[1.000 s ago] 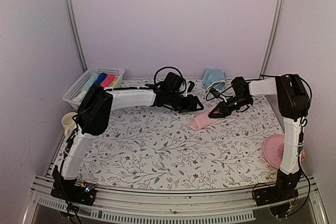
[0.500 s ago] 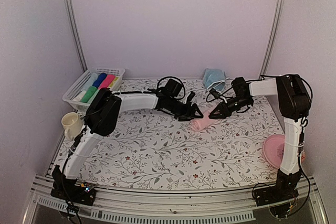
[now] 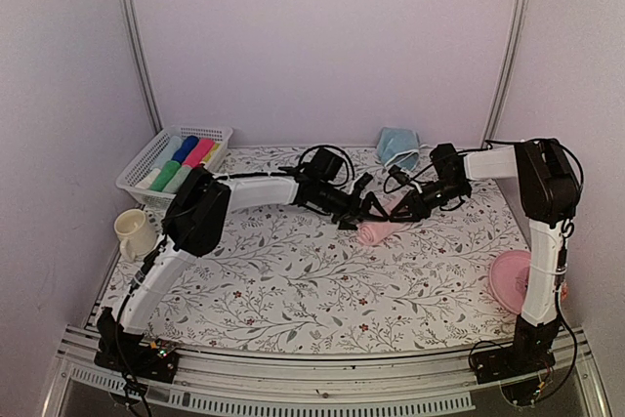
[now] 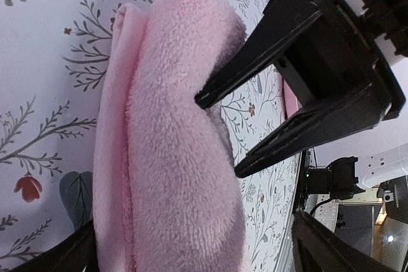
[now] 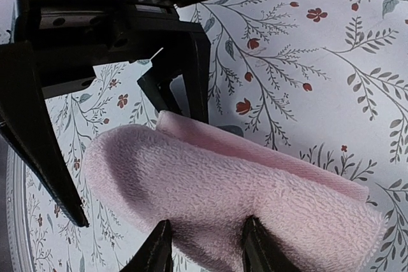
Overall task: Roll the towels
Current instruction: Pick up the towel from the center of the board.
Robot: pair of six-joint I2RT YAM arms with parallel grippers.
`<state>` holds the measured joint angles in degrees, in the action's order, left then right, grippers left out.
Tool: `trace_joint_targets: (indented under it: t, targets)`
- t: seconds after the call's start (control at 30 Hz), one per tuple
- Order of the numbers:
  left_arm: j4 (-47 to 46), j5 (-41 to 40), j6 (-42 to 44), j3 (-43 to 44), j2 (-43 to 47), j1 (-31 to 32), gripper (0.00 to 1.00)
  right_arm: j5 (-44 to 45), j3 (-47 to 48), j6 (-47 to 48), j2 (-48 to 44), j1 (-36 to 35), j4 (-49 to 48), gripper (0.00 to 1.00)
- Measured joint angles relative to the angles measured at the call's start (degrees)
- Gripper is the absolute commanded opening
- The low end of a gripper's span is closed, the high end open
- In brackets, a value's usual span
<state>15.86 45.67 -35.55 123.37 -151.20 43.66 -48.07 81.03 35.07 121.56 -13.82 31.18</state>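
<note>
Both arms stretch inward, meeting mid-table: left gripper [image 3: 357, 206] gapes wide around the pink towel [image 3: 377, 231]; right gripper [image 5: 204, 248] apparently pinches it.

The pink towel [image 5: 229, 189] is showing a thick, fuzzy fleece pile, soft and matt. The right pincer [image 4: 217, 137] is looking like hard black plastic, smooth with a faint sheen. The worktop [image 3: 293, 271] is wearing a smooth, matt cover printed with flowers.

no legible text, labels or numbers
</note>
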Motion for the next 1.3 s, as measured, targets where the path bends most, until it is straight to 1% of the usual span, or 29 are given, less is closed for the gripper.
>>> trace_joint_targets:
  t: [0.2,0.37,0.67,0.9,0.97,1.07,1.13,1.27,1.3]
  targets:
    - [0.0,1.3,-0.4,1.2,-1.2,0.0,0.89,0.4,-0.3,0.5,-0.2,-0.1,-0.3,0.37]
    - [0.2,1.2,-0.8,1.4,-1.6,0.0,0.77,0.9,-0.6,0.7,-0.5,-0.2,-0.7,0.37]
    - [1.0,0.9,-1.4,2.4,-2.5,0.0,0.76,2.0,-1.6,0.9,-1.3,-0.4,-1.7,0.36]
    - [2.9,0.4,-2.1,4.3,-3.5,0.0,0.68,3.3,-2.9,1.0,-2.4,-0.7,-2.8,0.35]
    - [3.4,0.3,-2.2,4.9,-3.9,0.0,0.64,4.0,-3.8,0.9,-3.0,-0.8,-3.5,0.35]
    - [4.3,-0.2,-2.3,6.2,-4.8,0.2,0.5,4.7,-4.7,0.8,-3.9,-0.8,-4.1,0.35]
    - [4.8,-0.7,-2.3,6.6,-5.1,0.4,0.36,5.2,-5.2,0.7,-4.3,-0.8,-4.3,0.35]
    - [5.2,-1.1,-3.0,7.2,-5.9,0.7,0.06,5.8,-5.8,0.5,-5.0,-0.9,-4.6,0.35]
    - [5.2,-1.0,-3.0,7.2,-6.0,0.7,0.0,5.9,-5.9,0.5,-5.2,-1.0,-4.7,0.35]
